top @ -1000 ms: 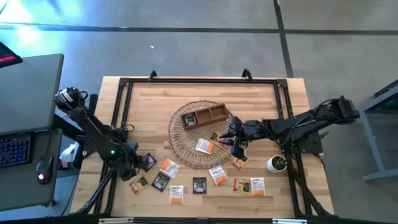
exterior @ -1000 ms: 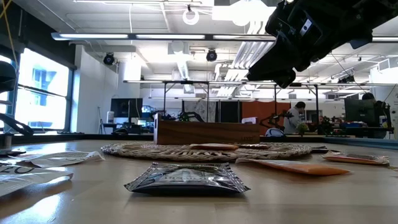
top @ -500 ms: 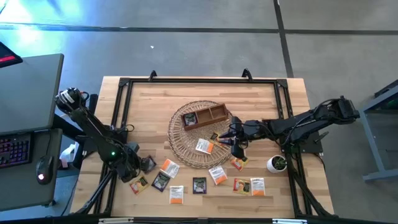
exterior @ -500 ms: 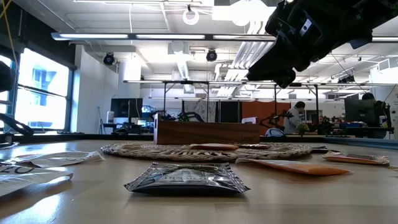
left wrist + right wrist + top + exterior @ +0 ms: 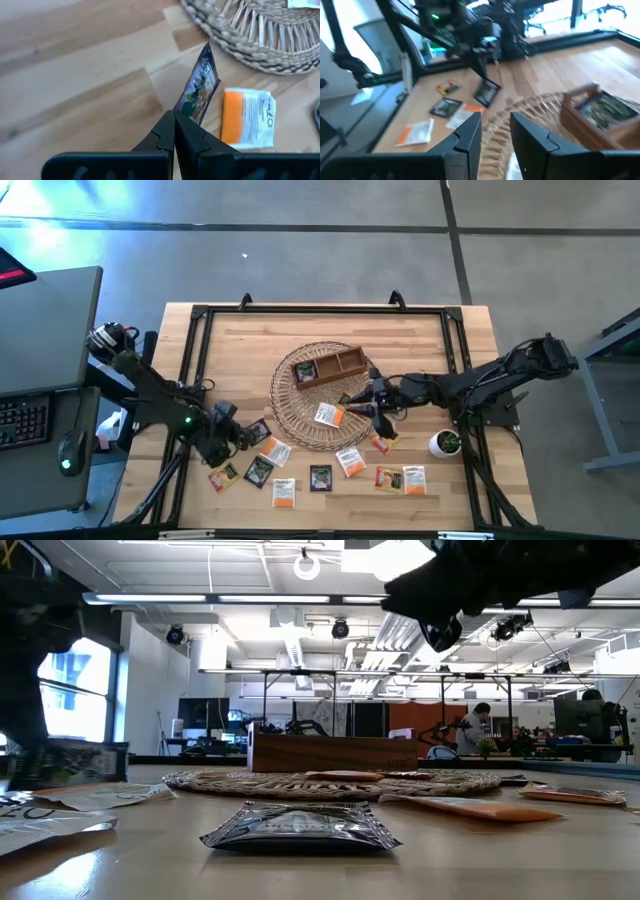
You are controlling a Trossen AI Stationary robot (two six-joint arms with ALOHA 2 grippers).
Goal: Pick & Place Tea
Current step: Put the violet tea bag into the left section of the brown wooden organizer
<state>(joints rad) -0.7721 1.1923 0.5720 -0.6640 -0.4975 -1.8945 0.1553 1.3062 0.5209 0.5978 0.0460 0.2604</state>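
A black tea sachet [image 5: 202,82] is lifted off the table left of the round wicker basket [image 5: 325,412], with my left gripper [image 5: 238,436] shut on it. The right wrist view shows the same sachet [image 5: 486,93] hanging under the left arm. My right gripper [image 5: 372,400] hovers open over the basket's right side with nothing between its fingers [image 5: 470,134]. A brown wooden tray [image 5: 328,367] stands in the basket and holds one dark sachet [image 5: 305,370]. Several more sachets lie flat along the table's near side, two of them black [image 5: 300,827]. My left gripper pinches the black sachet by one edge, near a corner [image 5: 189,106], between its two shut fingers. The fingers slant down from the table's left side. The sachet sticks out past the fingertips on edge, clear of the table.
An orange-and-white sachet [image 5: 247,119] lies on the table just below the held one. Another white-and-orange sachet [image 5: 328,415] lies in the basket. A small potted plant [image 5: 445,443] stands near the table's right edge. A black frame [image 5: 200,315] runs round the table.
My left gripper has shut on the black sachet and lifted it off the table. It has carried the sachet toward the basket while rolling its wrist. My right gripper has risen a little and tipped up toward level.
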